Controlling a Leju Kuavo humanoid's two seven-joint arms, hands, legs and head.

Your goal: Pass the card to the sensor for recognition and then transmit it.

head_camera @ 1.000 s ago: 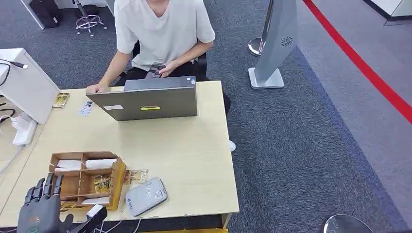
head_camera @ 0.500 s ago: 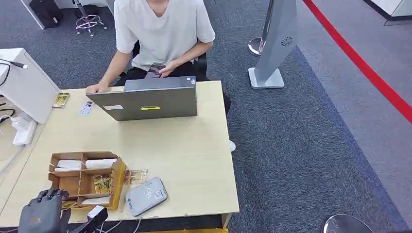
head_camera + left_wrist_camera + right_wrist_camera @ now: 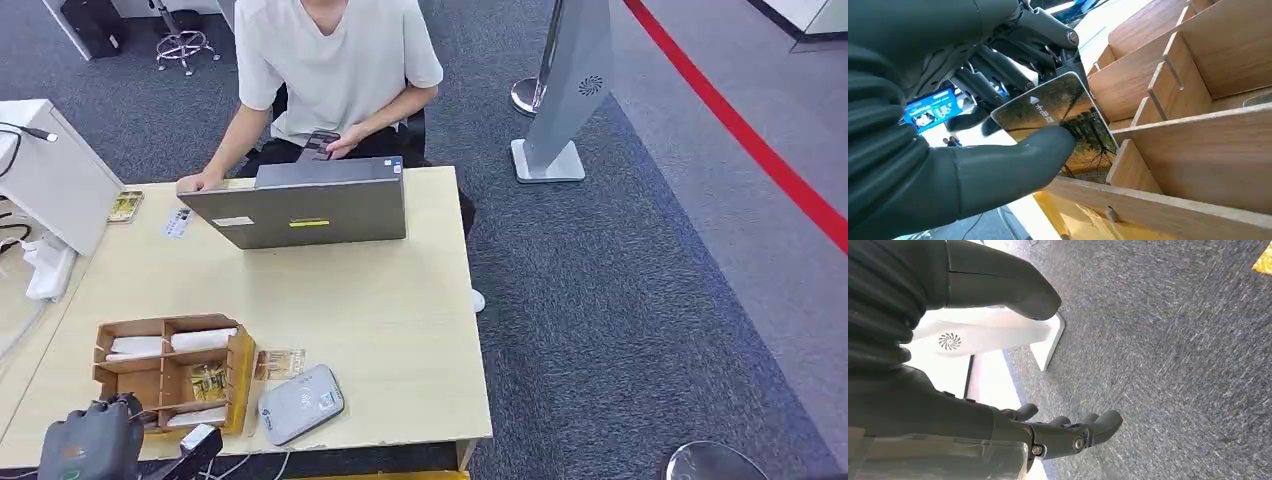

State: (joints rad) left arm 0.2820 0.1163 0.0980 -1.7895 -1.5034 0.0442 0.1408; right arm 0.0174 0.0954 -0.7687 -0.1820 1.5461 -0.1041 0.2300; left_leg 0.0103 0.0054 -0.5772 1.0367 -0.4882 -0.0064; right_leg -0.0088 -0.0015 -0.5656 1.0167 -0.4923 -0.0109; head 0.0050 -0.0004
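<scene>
- Wooden and open-topped, a card organiser with thin plywood dividers sits near the front left corner of a pale laminate table.
- At the organiser's near corner, the robot's left hand, dark grey and matte, pinches a glossy card between its thick thumb and darker fingers; the card, rounded at the corners and printed with trees, is tilted just above the organiser's near compartment.
- Just beside the organiser, towards the table's middle, lies a flat grey sensor with rounded corners; a small yellowish card lies flat between the two.
- Well beyond the organiser, at the far edge of the table, stands an open grey laptop, with a person in a white T-shirt seated behind it.
- The robot's right hand hangs over speckled grey carpet, away from the table, fingers loosely curled and apart, holding nothing.
</scene>
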